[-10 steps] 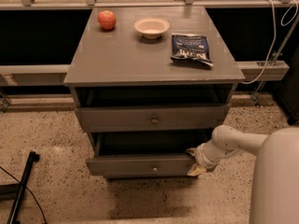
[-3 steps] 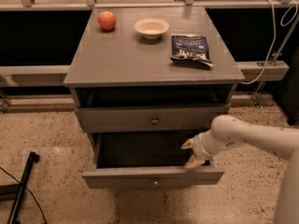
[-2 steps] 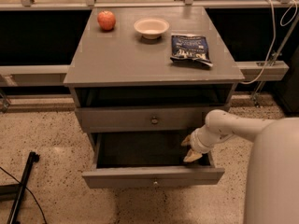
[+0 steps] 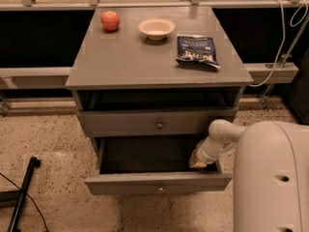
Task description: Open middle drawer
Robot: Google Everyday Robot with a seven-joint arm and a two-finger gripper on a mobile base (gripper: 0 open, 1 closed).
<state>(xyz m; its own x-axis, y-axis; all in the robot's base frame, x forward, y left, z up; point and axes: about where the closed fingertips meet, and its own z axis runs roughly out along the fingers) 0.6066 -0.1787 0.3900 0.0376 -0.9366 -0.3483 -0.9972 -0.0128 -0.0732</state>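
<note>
Snag risk: gripper [image 4: 198, 161] inside drawer [image 4: 159, 183].
Under the bench [image 4: 130, 57] front-right corner, grip unreadable; a skewed withdrawal could push the drawer shut.

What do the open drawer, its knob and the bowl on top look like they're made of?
Open drawer: probably wood painted matte grey; the front is flat, even and unshiny. Knob: likely metal; small, round, faintly glinting. Bowl: ceramic or plastic, hard to tell; smooth, pale surface. The hand sits inside the drawer at its right side.
</note>
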